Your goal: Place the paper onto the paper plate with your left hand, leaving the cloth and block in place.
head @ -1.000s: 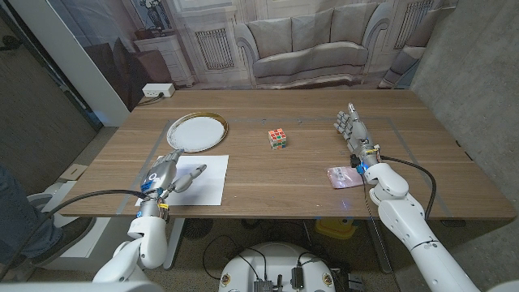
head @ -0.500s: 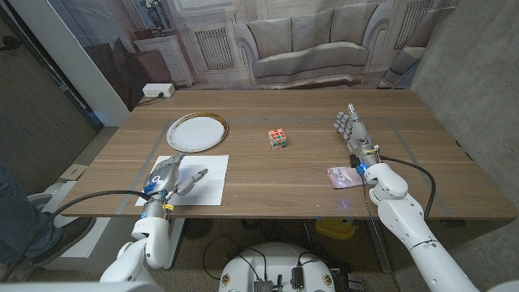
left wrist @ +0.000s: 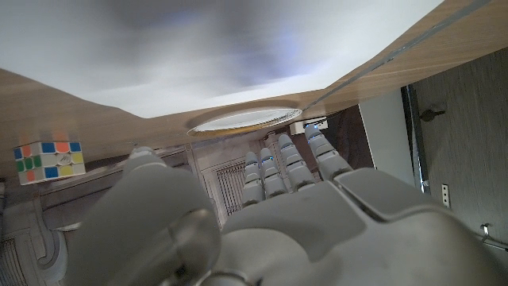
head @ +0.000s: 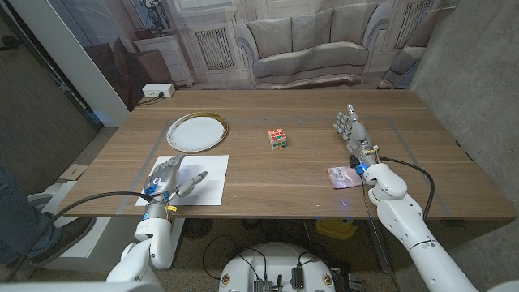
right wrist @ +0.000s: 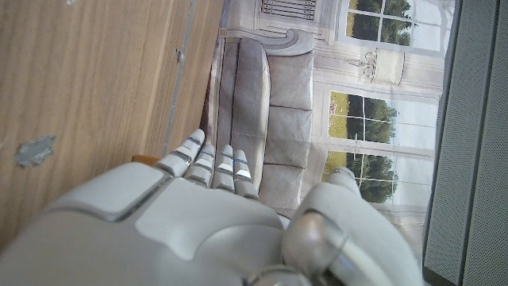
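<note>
Bare worktop lies between the paper and the plate at 12 o'clock; the cube stands well aside.

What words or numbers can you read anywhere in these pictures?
No words or numbers can be read.
Left hand: a small dark mark on its back, too small to read.
Cloth: a faint pattern, too blurred to tell if it is writing.
Paper: blank white.
Paper plate: white with a gold rim.
Block: coloured squares only, no letters.
</note>
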`<state>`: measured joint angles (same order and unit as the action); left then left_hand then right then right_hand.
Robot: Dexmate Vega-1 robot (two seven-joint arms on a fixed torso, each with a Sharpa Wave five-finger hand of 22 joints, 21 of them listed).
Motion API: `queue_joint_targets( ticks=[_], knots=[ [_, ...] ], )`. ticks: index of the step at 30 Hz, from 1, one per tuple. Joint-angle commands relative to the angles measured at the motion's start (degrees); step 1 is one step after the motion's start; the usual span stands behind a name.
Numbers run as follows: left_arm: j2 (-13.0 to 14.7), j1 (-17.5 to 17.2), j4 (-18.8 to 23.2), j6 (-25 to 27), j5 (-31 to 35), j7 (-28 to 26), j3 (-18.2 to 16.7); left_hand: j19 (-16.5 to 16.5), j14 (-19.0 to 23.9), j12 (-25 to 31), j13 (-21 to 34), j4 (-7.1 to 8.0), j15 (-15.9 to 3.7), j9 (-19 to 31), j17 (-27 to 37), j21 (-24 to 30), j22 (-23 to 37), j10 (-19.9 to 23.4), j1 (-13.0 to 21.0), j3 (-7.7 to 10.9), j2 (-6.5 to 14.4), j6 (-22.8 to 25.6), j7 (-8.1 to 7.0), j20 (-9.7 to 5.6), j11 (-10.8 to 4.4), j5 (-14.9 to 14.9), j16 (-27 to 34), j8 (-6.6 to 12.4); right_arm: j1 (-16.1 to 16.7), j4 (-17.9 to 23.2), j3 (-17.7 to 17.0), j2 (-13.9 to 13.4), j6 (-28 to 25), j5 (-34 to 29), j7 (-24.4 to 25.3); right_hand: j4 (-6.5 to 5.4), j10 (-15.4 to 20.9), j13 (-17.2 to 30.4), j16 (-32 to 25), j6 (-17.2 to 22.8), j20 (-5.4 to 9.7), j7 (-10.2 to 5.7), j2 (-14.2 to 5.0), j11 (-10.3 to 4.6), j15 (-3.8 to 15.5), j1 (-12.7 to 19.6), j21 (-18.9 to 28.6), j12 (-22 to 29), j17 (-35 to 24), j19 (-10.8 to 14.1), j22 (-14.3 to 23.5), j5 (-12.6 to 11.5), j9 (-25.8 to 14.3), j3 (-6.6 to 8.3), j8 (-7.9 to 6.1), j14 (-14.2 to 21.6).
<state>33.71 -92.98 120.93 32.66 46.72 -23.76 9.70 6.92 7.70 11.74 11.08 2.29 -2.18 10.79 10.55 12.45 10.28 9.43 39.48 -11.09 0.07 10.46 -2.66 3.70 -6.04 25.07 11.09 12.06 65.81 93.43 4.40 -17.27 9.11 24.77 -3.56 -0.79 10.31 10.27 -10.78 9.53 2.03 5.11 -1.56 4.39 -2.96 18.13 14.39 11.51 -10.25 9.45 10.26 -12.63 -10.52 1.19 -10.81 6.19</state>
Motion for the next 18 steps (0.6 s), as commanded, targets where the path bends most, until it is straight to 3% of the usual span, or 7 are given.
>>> queue_joint_targets(
  ticks=[1,18],
  knots=[
    [0.0,0.6,-0.8,1.9,1.8,0.3,1.2,0.1,0.0,0.0,0.1,-0.10,0.41,0.2,0.3,-0.2,0.2,-0.1,0.1,-0.50,-0.3,-0.2,0.04,0.18,-0.18,0.4,0.0,-0.07,0.5,0.2,0.0,0.3,0.4,0.0,0.2,0.00,0.4,0.3,0.0,0.2,0.58,-0.20,-0.52,0.19,0.25,0.1,-0.2,0.4,-0.3,0.5,0.1,0.2,-0.2,-0.04,-0.32,0.6],
    [-0.3,1.7,-2.5,2.2,1.2,0.7,2.2,-0.5,-0.1,0.0,0.1,-0.16,0.22,0.2,0.4,-0.5,0.2,-0.2,0.3,-0.99,-0.6,0.1,-0.09,0.56,-0.18,0.7,0.0,-0.05,0.8,0.9,-0.2,0.3,-0.2,0.2,0.7,0.04,0.4,0.3,0.0,0.3,0.54,-0.20,-0.57,0.05,0.21,0.1,-0.5,0.4,-0.3,0.6,0.1,0.2,-0.2,-0.15,-0.32,0.5]
  ],
)
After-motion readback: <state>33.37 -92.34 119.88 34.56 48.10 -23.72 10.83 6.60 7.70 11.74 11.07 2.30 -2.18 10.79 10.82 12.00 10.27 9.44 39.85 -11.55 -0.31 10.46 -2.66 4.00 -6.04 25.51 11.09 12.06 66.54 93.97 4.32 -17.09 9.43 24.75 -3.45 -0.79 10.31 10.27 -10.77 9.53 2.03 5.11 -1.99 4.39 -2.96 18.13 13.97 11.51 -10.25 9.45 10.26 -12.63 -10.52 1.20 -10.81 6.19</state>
